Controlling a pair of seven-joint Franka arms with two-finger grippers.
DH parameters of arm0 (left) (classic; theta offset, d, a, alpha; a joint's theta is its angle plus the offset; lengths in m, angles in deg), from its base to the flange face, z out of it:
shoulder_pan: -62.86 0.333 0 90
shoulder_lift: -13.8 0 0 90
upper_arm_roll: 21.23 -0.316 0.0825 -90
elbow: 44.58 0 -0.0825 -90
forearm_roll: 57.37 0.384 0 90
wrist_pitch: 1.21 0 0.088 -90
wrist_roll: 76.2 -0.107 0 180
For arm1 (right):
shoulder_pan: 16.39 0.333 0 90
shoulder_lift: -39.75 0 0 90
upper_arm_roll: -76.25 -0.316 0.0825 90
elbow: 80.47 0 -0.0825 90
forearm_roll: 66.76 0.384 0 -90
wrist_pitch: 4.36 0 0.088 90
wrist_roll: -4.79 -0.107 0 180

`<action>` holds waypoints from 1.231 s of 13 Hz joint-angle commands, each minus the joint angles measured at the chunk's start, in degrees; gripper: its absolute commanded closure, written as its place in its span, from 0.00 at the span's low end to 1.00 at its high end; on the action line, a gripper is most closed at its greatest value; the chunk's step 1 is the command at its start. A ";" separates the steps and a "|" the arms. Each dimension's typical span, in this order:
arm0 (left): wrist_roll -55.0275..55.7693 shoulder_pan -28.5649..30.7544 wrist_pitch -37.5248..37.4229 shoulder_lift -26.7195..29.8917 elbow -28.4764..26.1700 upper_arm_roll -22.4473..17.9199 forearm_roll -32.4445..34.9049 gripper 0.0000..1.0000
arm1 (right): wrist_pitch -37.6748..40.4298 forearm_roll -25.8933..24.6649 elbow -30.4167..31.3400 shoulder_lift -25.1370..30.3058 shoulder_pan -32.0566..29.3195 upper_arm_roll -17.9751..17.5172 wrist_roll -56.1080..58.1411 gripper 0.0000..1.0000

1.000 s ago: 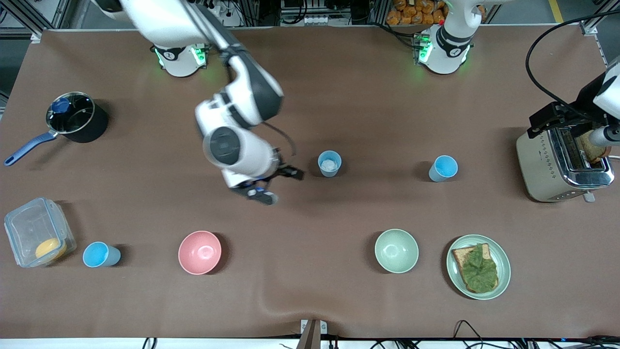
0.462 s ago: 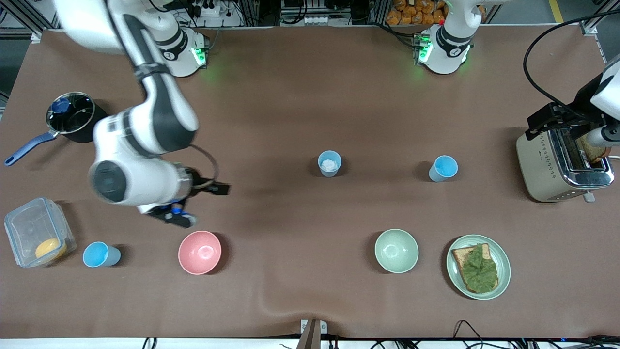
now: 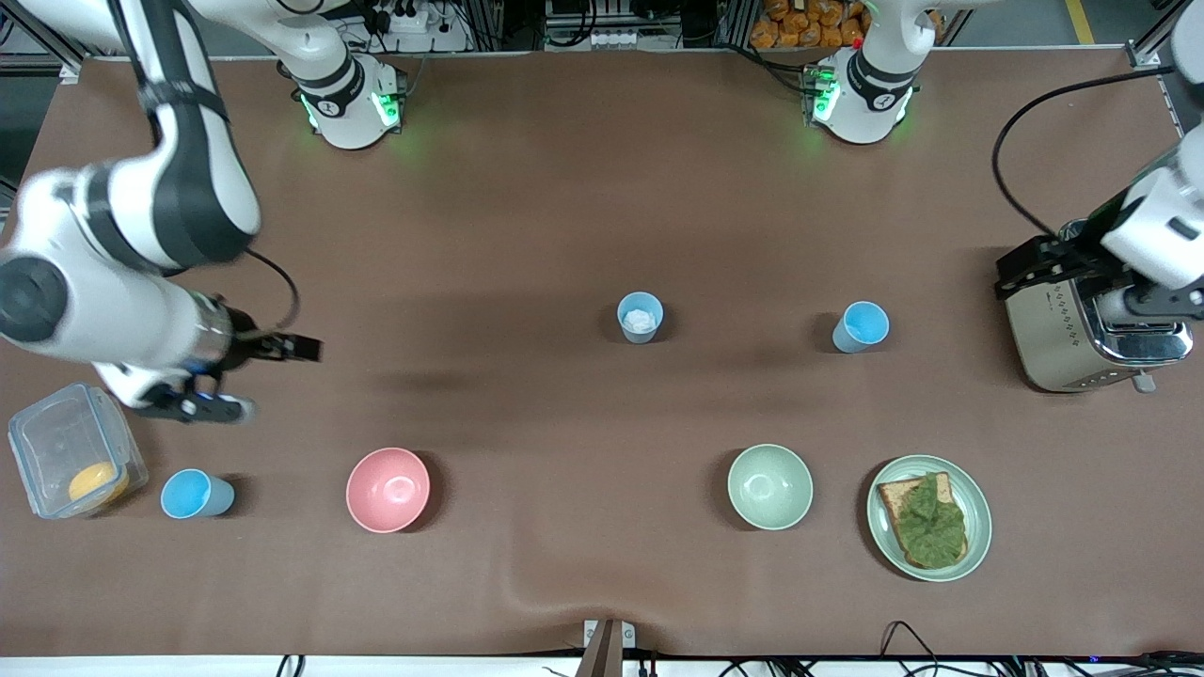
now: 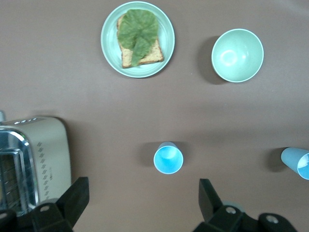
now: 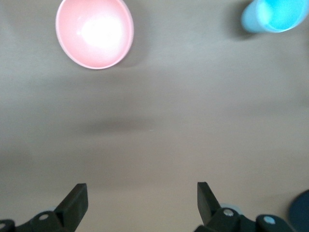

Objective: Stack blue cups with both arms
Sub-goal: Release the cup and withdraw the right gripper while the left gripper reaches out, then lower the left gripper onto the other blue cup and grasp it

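your right gripper [image 5: 137, 203] hangs released over bare table beside the container-side blue cup [image 3: 195, 495]; your left gripper [image 4: 142, 200], released, hovers by the toaster [image 3: 1082, 329]; two more blue cups [image 3: 640, 317] stand mid-table, apart.

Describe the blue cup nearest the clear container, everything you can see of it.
The blue cup is a small, handleless, tapered tumbler that looks like light-blue plastic, bright blue inside and apparently empty. It stands upright on the brown table, rim up, at the right arm's end, between the clear container and the pink bowl, touching neither. Nothing grips it; the right gripper hangs open above the table near it.
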 commanded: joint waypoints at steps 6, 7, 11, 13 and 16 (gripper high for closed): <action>-2.29 -0.96 14.60 1.88 -21.05 0.39 1.77 0.00 | 12.70 -1.84 2.85 14.83 -3.99 5.38 2.90 0.00; -1.78 -1.39 15.29 1.88 -22.28 0.56 1.68 0.00 | 14.81 -2.01 1.34 14.83 -3.99 5.47 3.95 0.00; 3.84 -3.41 31.15 1.36 -33.86 3.46 0.72 0.00 | 17.29 -1.84 -0.52 14.74 -5.66 5.39 7.03 0.00; 7.88 -4.12 38.92 0.04 -38.36 4.69 0.36 0.00 | 16.16 -1.66 -0.69 14.48 -5.48 4.86 6.42 0.00; 8.60 -5.34 40.43 -3.20 -39.17 4.69 -2.44 0.00 | 13.08 -1.57 -0.69 14.39 -5.13 4.77 6.51 0.00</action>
